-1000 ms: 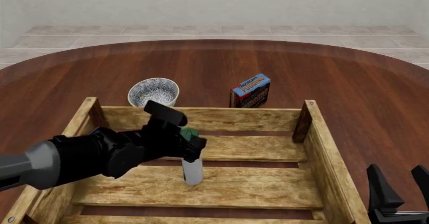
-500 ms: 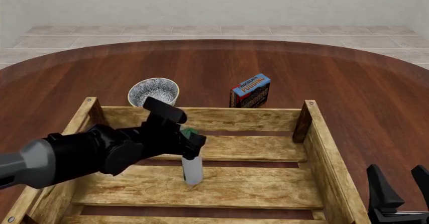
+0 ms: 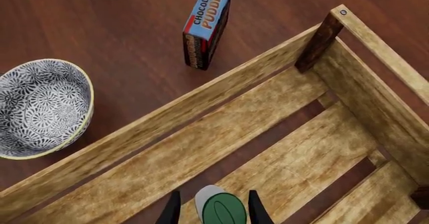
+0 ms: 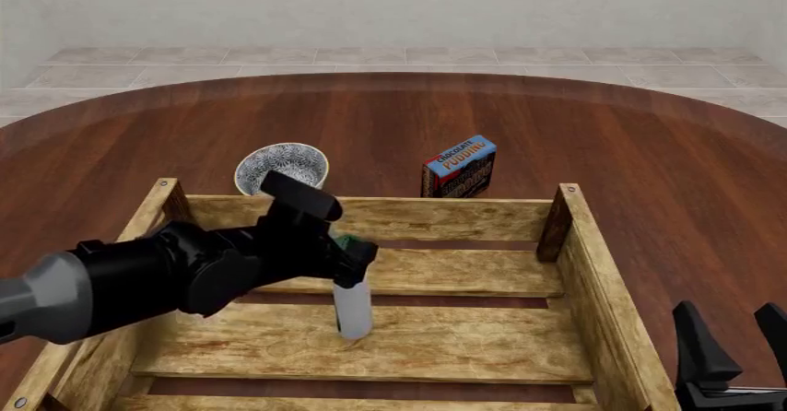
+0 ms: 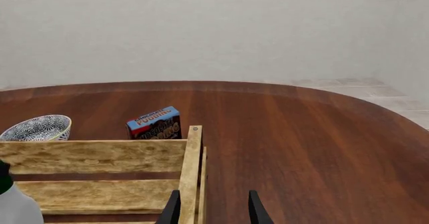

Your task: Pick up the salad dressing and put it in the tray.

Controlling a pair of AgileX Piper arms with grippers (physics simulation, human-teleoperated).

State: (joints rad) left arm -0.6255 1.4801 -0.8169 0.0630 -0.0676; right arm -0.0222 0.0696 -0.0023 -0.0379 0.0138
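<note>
The salad dressing (image 4: 353, 311), a whitish bottle with a dark green cap, stands upright on the slatted floor of the tray (image 4: 588, 273), left of its middle. My left gripper (image 4: 350, 252) is open, with its fingers on either side of the cap. In the left wrist view the green cap (image 3: 224, 211) sits between the two fingertips, which stand slightly apart from it, above the tray's slats (image 3: 168, 118). My right gripper (image 4: 735, 342) is open and empty, outside the tray's near right corner. The right wrist view shows the tray's right wall (image 5: 190, 163) and an edge of the bottle (image 5: 10, 204).
A blue-white patterned bowl (image 4: 282, 167) stands on the table behind the tray's far left wall. A blue-and-red pudding box (image 4: 460, 165) stands behind the far wall, right of the middle. Both also show in the left wrist view: bowl (image 3: 40, 108), box (image 3: 209, 20).
My left gripper has risen slightly along the bottle's cap and drawn a little left. The bottle stays standing in the same place. The right arm has not moved.
</note>
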